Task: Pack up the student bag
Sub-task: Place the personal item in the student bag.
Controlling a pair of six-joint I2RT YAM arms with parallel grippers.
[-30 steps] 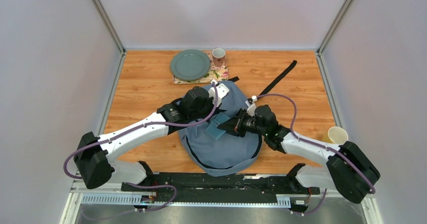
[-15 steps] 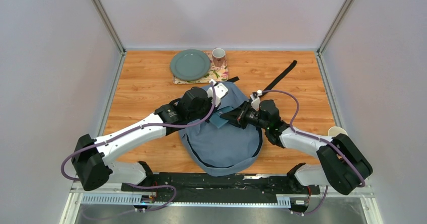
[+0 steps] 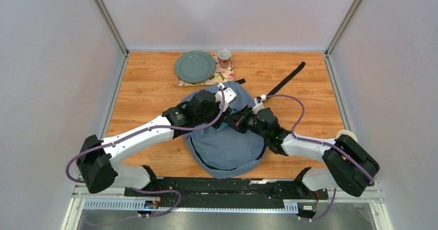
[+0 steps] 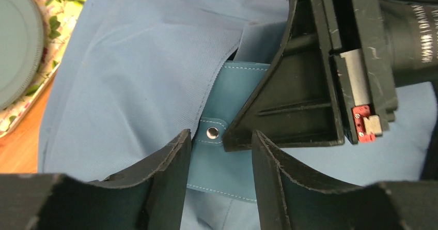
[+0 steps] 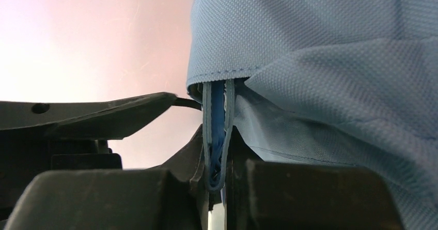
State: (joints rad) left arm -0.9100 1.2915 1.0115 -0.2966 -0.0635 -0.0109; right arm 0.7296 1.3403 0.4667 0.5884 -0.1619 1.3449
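Note:
The student bag (image 3: 227, 150), grey-blue, lies flat in the middle of the table. My right gripper (image 5: 219, 139) is shut on the edge of a teal pouch (image 4: 227, 142) with a silver snap. The pouch pokes into a slit under a fold of the student bag (image 4: 139, 85). My left gripper (image 4: 221, 137) is open just over the pouch, its fingers (image 4: 173, 163) either side of it with nothing between them. From above, both grippers meet over the bag's upper part, left gripper (image 3: 225, 108) beside right gripper (image 3: 235, 120), and the pouch is hidden beneath them.
A green plate (image 3: 194, 66) and a mug (image 3: 224, 58) sit on a floral mat (image 3: 222, 77) behind the bag. A black strap (image 3: 286, 78) trails to the back right. A paper cup (image 3: 345, 135) stands by the right arm's elbow.
My left gripper, shut before, now stands open. My right gripper carried the teal pouch away from me across the bag, to the fold beside the left gripper.

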